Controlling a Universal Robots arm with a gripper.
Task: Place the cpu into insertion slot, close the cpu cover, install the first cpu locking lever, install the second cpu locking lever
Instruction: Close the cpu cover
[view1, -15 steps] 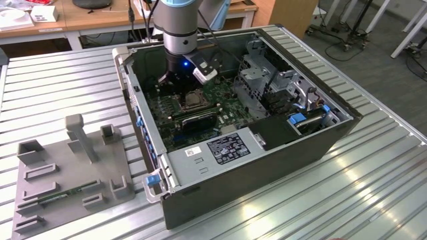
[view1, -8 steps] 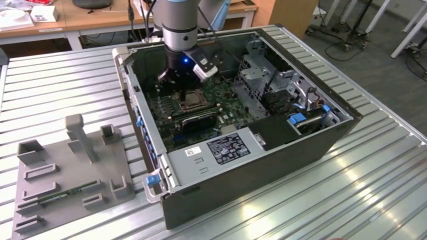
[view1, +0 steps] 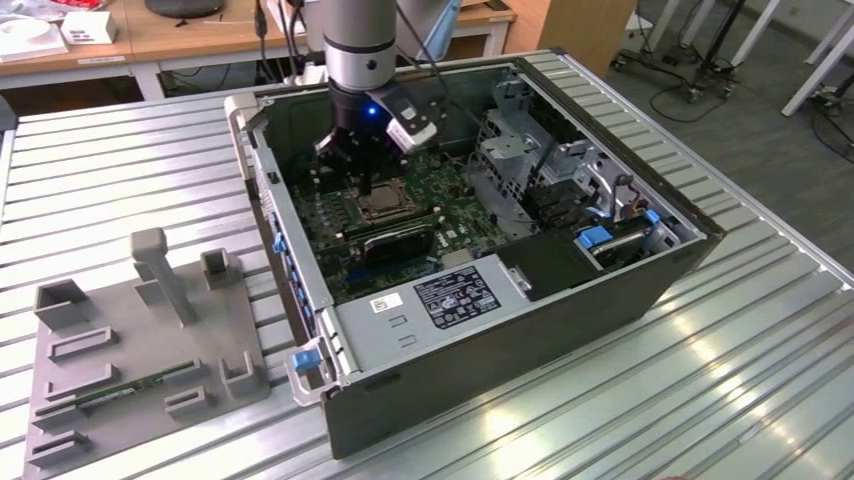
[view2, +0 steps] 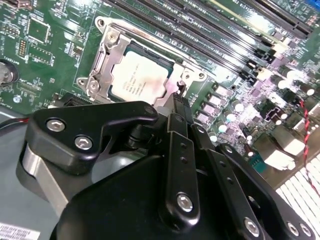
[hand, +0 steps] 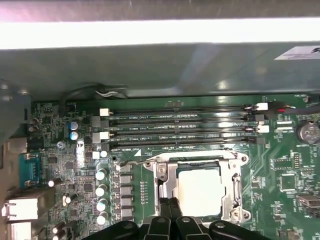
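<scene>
The cpu (view2: 137, 75) (hand: 200, 191), a flat square chip with a pale metal top, lies in the insertion slot (view1: 379, 204) on the green board inside the open computer case. The silver cpu cover (view2: 100, 62) (hand: 233, 181) lies flat around the chip, which shows through its window. A thin metal lever rod (hand: 131, 163) runs along the socket's side toward the memory slots. My gripper (view2: 178, 95) (hand: 170, 202) (view1: 363, 186) hangs just above the socket's edge. Its black fingers (view2: 176, 135) are pressed together, shut with nothing between them.
Several long black memory slots (hand: 180, 126) run beside the socket. A dark block (view1: 395, 240), a metal drive cage (view1: 523, 150) and the case walls (view1: 274, 200) hem in the board. A grey fixture tray (view1: 134, 350) lies on the ribbed metal table at the exterior view's left.
</scene>
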